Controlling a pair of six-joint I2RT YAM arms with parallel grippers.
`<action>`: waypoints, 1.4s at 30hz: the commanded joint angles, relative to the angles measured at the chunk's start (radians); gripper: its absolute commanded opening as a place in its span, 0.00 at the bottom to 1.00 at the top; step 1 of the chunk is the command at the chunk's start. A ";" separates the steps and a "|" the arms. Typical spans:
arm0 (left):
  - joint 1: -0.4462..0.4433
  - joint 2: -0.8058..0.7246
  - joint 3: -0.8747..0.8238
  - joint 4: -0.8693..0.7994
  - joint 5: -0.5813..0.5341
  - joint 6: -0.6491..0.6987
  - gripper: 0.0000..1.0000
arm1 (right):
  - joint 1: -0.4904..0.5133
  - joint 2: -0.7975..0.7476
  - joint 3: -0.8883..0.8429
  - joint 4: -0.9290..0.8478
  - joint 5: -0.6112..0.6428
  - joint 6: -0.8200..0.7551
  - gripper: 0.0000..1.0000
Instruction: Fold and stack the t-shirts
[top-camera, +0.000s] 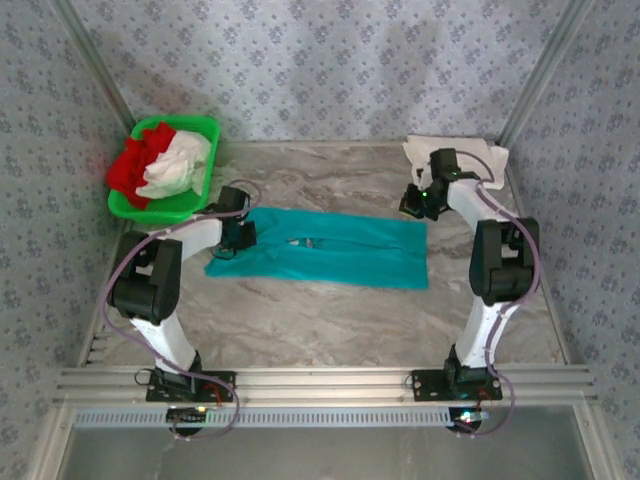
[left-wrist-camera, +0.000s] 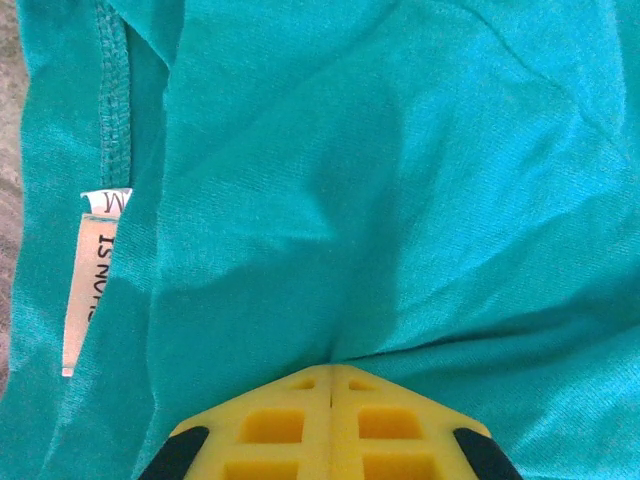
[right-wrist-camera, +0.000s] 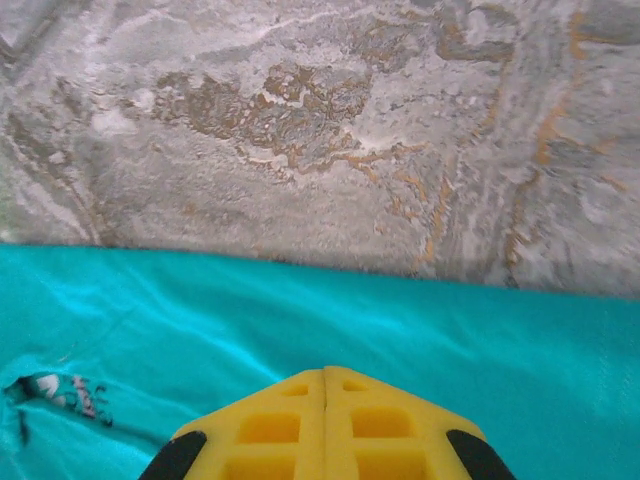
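Teal t-shirt (top-camera: 340, 255), marble table (top-camera: 300, 320), patterned walls (top-camera: 330, 60)

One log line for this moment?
teal shirt folded into a long strip | left gripper shut on it | right gripper shut at its edge | basket: red shirt, white shirt

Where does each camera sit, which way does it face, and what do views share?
Top external: above, behind the arm bases, looking down at the table; both arms show.
Left wrist: on the left arm, facing the teal t-shirt; shut left gripper shows.
Right wrist: on the right arm, facing shirt edge and table; shut right gripper shows.
All share the teal t-shirt.
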 joint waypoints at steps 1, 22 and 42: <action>0.008 0.010 0.021 -0.026 -0.003 -0.018 0.00 | 0.032 0.081 0.007 -0.019 -0.003 0.010 0.00; 0.008 0.065 0.069 -0.045 -0.012 -0.032 0.00 | 0.038 -0.048 -0.294 0.033 0.007 0.051 0.00; -0.076 0.718 1.139 -0.225 0.119 0.055 0.00 | 0.334 -0.454 -0.840 0.340 0.094 0.572 0.00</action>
